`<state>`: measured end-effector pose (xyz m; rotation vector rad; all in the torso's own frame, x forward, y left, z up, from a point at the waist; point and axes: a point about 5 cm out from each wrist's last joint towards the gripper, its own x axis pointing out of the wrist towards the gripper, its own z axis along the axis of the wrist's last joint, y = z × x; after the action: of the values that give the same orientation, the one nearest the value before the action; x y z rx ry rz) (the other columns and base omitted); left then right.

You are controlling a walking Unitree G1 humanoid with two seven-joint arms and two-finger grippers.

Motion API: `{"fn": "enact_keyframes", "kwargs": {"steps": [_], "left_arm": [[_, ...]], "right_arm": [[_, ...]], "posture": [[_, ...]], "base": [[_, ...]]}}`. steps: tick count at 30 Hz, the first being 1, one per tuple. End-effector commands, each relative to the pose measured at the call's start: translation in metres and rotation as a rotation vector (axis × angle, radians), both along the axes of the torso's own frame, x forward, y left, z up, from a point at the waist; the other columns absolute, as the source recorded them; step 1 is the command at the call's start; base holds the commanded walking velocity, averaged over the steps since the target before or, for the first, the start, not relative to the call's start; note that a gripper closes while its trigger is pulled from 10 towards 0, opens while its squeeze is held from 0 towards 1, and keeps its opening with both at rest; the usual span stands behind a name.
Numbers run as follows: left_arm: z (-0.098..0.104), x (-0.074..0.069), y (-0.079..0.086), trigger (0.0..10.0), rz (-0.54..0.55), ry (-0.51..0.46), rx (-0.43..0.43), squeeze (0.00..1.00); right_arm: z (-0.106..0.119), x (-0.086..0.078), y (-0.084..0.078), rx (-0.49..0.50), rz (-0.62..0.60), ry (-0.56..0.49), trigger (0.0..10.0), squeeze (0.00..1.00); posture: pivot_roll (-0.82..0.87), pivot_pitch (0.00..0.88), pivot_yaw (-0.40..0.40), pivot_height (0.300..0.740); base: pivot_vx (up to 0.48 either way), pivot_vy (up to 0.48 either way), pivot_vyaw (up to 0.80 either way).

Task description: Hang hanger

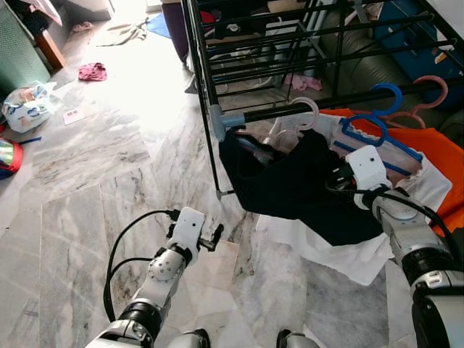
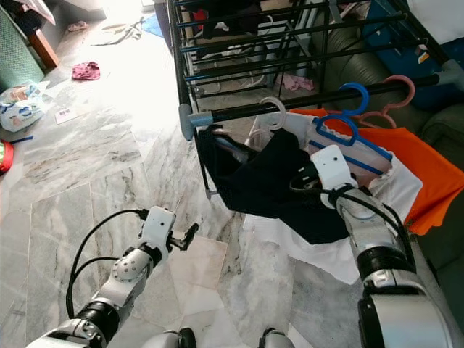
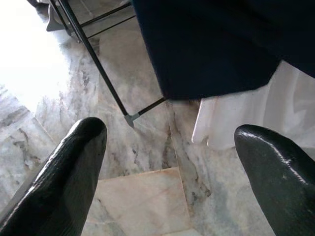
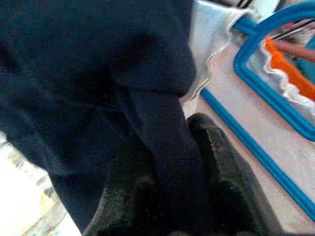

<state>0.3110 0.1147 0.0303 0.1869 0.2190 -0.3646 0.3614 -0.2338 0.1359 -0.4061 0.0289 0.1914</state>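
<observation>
A white hanger (image 1: 309,109) hooks over the black rail (image 1: 275,112) of a drying rack and carries a dark navy garment (image 1: 290,181). Beside it on the same rail hang a blue hanger (image 1: 384,96) with a white garment (image 1: 348,254) and a pink hanger (image 1: 433,85) with an orange garment (image 1: 444,156). My right gripper (image 4: 174,162) is shut on a fold of the navy garment at its right side, just below the blue hanger (image 4: 256,147). High over the marble floor, left of the rack, my left gripper (image 3: 172,132) is open and holds nothing.
The rack's black upright (image 1: 209,138) and its foot (image 3: 130,118) stand in front of the left gripper. A plastic bag (image 1: 27,103), a pink cloth (image 1: 93,71) and other loose items lie on the floor at far left. More clothes sit behind the rack.
</observation>
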Motion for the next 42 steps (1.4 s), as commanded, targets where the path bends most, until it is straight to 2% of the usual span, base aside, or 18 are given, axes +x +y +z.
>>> {"fn": "enact_keyframes", "kwargs": {"steps": [1,7,12,15,19,23,25,32,36,42], "left_arm": [[-0.004,-0.002,0.004,10.0,0.005,0.021,0.020,0.00],[-0.004,-0.001,0.004,10.0,0.005,0.019,0.028,0.00],[-0.003,0.000,0.003,10.0,0.004,0.016,0.032,0.00],[-0.002,0.000,0.002,10.0,-0.006,0.016,0.036,0.00],[-0.002,0.000,0.001,10.0,-0.011,0.017,0.037,0.00],[-0.001,0.002,0.000,10.0,-0.006,0.012,0.040,0.00],[0.000,0.003,0.000,10.0,0.006,0.010,0.047,0.00],[-0.005,0.000,0.001,10.0,0.044,0.026,0.060,0.00],[-0.008,-0.001,0.003,10.0,0.074,0.034,0.071,0.00],[-0.008,-0.001,0.006,10.0,0.103,0.033,0.078,0.00]], "right_arm": [[0.015,0.001,0.000,0.031,-0.016,-0.101,0.0,0.00],[0.016,-0.015,0.008,0.072,-0.045,-0.219,0.0,0.00],[0.012,-0.031,0.014,0.096,-0.052,-0.257,0.0,0.00],[-0.004,-0.048,0.018,0.100,0.003,-0.218,0.0,0.00],[-0.011,-0.058,0.015,0.081,0.007,-0.205,0.0,0.00],[-0.025,-0.078,0.011,0.090,0.008,-0.141,0.0,0.00],[-0.029,-0.081,0.012,0.100,0.009,-0.124,0.0,0.00],[-0.070,-0.098,0.030,0.139,0.046,0.024,0.0,0.00],[-0.083,-0.101,0.041,0.151,0.069,0.078,0.0,0.00],[-0.084,-0.097,0.049,0.165,0.078,0.083,0.0,0.00]], "posture": [[-0.05,0.145,0.097,0.740],[-0.07,0.135,0.102,0.740],[-0.08,0.133,0.107,0.740],[-0.09,0.132,0.113,0.740],[-0.10,0.132,0.116,0.740],[-0.11,0.139,0.122,0.740],[-0.11,0.141,0.122,0.740],[-0.11,0.140,0.112,0.740],[-0.10,0.137,0.103,0.740],[-0.09,0.129,0.093,0.740]], "base": [[0.000,0.000,0.00],[0.000,0.000,0.00],[0.000,0.000,0.00],[0.000,0.000,0.00],[0.000,0.000,0.00],[0.000,0.000,0.00],[0.000,0.000,0.00],[0.000,0.000,0.00],[0.000,0.000,0.00],[-0.041,0.000,0.00]]}}
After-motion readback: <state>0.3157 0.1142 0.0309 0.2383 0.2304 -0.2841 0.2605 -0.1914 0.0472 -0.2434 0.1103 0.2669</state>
